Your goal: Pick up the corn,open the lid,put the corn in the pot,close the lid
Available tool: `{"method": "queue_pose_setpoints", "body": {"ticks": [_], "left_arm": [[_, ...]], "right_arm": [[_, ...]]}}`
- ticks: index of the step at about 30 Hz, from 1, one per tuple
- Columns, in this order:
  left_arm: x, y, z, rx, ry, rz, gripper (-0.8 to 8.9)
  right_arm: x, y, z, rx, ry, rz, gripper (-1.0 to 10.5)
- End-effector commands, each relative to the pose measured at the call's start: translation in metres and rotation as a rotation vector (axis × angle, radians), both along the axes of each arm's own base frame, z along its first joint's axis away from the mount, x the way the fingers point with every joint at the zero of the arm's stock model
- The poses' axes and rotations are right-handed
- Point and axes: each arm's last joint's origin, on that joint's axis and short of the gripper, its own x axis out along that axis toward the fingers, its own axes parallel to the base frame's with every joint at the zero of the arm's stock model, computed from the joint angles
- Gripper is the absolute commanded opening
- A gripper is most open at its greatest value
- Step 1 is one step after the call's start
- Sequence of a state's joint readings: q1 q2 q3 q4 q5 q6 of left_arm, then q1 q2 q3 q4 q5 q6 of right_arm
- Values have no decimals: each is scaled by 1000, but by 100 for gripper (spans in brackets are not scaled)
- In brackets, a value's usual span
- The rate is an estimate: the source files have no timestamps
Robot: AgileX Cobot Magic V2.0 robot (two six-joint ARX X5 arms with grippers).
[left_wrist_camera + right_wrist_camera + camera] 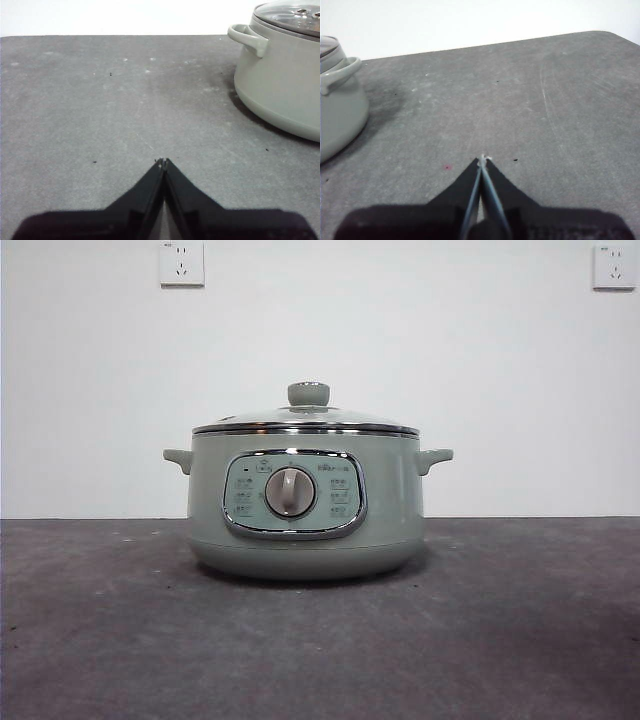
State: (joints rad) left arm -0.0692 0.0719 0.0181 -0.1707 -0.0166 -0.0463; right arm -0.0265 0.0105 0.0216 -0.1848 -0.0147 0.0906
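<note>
Front view shows me the pot (305, 510) mid-table with the lid (306, 422) seated, no corn visible anywhere, while my left gripper (163, 161) and right gripper (483, 159) wait pressed together, empty, flanking it.

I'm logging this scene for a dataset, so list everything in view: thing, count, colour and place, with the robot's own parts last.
pot: one, sage green with a chrome-framed panel and grey dial, standing mid-table.
lid: one, glass with a metal rim and green knob, seated on the pot.
corn: none visible in any view.
table: one, dark grey, scuffed, under the pot.
wall sockets: two, white, high on the white wall behind.
left hand: one, black, jaws shut, low over bare table with the pot off to one side.
right hand: one, black, jaws shut, low over bare table on the pot's other side.
</note>
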Motion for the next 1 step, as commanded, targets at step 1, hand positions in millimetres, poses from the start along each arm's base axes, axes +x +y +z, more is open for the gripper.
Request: {"method": "queue_pose_setpoints", "body": {"ticks": [1], "left_arm": [[0,0,-3,-1,4,1,-3]], "right_arm": [[0,0,-2,9,3,-5,1]]}}
